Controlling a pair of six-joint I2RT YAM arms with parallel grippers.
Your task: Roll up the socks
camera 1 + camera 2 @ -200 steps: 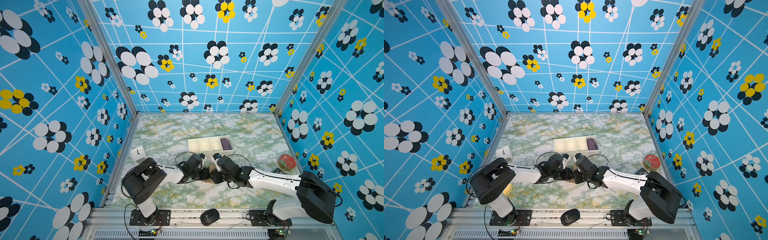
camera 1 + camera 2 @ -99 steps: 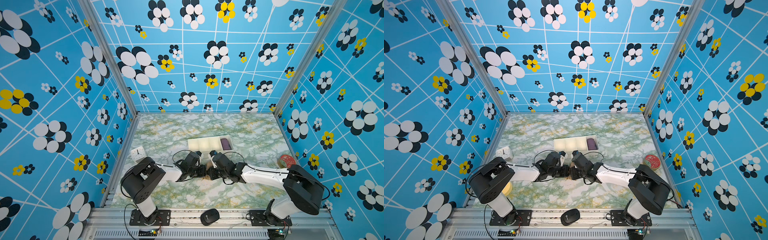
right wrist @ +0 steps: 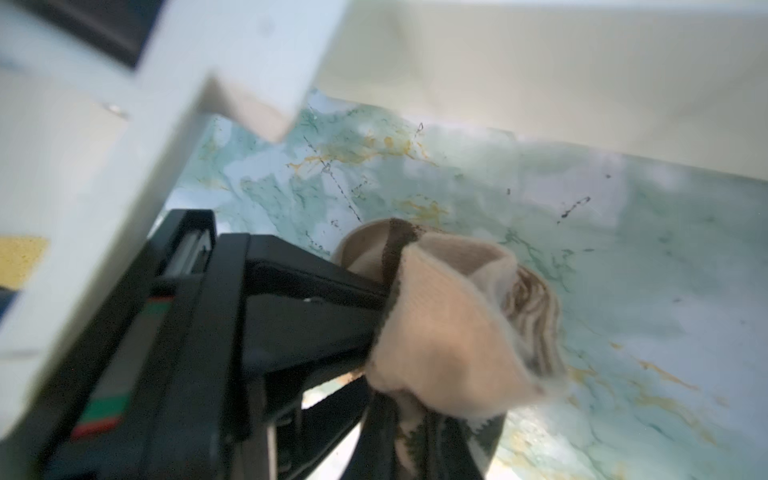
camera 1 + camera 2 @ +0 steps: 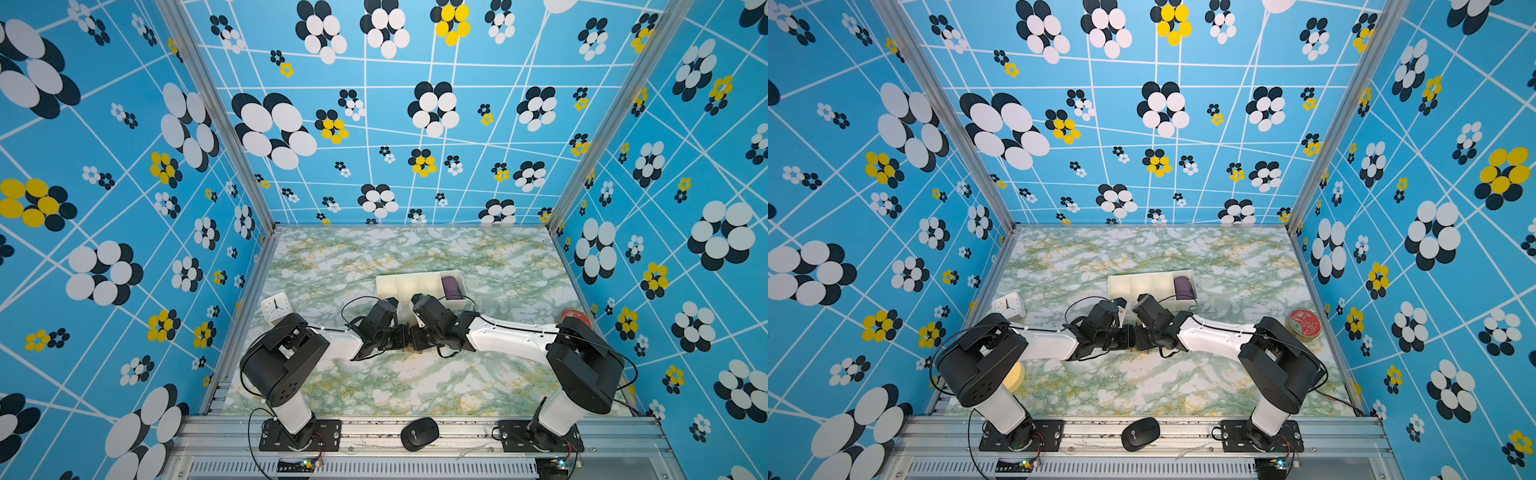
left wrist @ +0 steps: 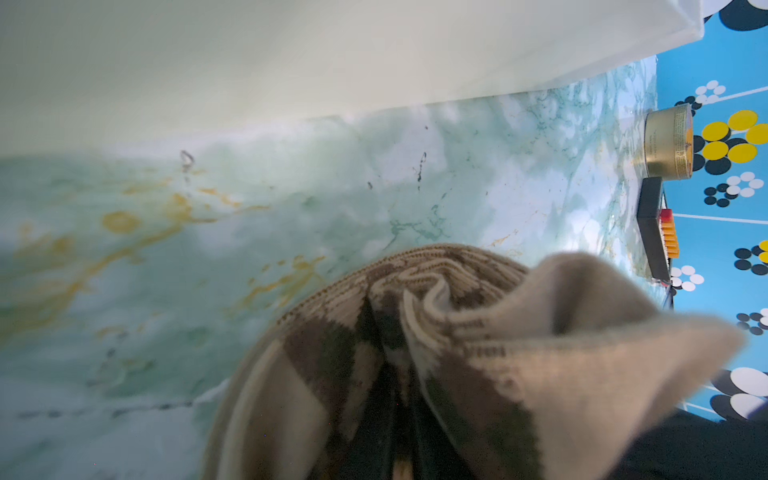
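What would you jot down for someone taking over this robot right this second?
Left gripper: shut on the socks.
Right gripper: shut on their loose cuff.
Socks: rolled into a bundle between both grippers, just on the robot's side of the white tray.
Done: the rolling, largely.
To do: probably tuck the cuff over the roll, then let go.

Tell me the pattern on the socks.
The socks are tan knit with dark brown diamonds; clearest in the left wrist view.
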